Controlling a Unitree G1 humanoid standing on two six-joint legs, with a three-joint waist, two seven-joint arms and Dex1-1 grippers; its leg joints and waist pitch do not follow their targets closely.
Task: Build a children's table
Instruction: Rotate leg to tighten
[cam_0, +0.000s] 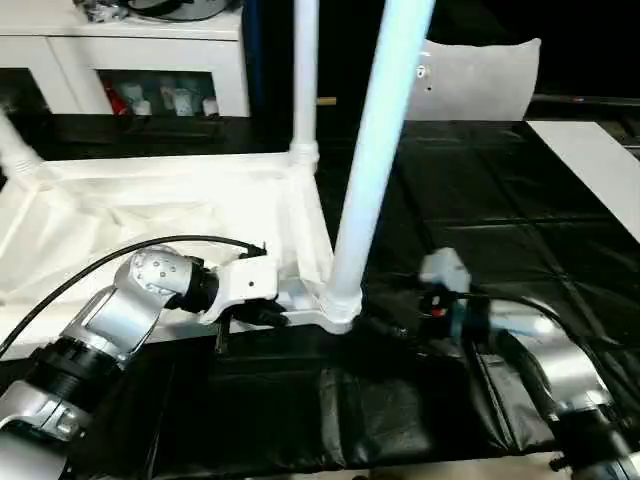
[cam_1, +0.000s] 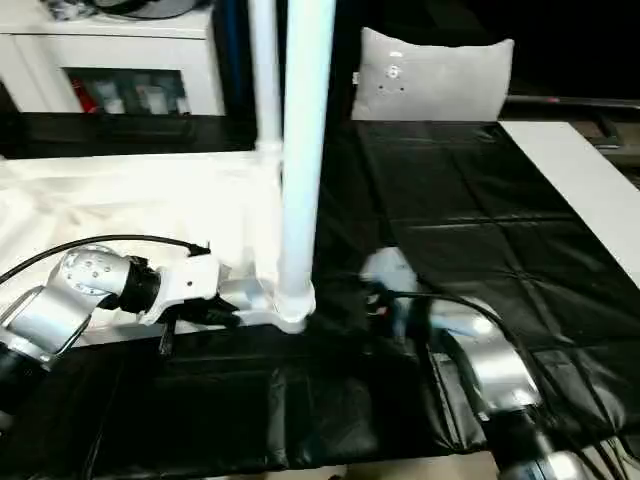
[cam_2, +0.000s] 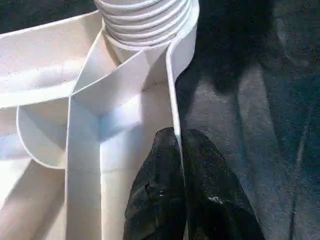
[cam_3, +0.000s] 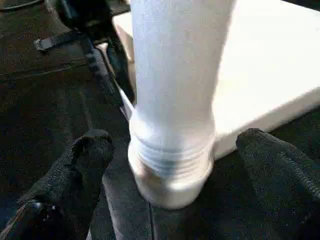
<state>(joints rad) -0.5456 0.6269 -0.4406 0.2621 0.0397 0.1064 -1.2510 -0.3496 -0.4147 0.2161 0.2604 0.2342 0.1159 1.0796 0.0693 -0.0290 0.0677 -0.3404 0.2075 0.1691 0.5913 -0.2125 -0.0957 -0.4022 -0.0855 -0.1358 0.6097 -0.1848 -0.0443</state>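
The white plastic square table top (cam_0: 150, 215) is lying upside down on the black mat (cam_0: 480, 200), and a leg stub (cam_0: 15, 145) is peeking up at its far left corner. The left gripper (cam_2: 176, 165) is pinching the top's thin side wall tight. Two long white tube legs (cam_0: 375, 150) are standing in corner sockets. The right gripper (cam_3: 170, 165) is sitting wide open around the near leg, holding nothing. I think the job is mostly done, with any fourth leg out of sight.

L silver forearm reaches in from the near-left edge of the worktop, wrist bent; black two-fingered left claw (cam_2: 182, 195) is pinched tight on the thin white plastic rim wall (cam_2: 175, 100). R silver forearm comes from the near-right; black right claw (cam_3: 175, 165) spread wide, fingers (cam_3: 85, 160) apart, touching nothing.
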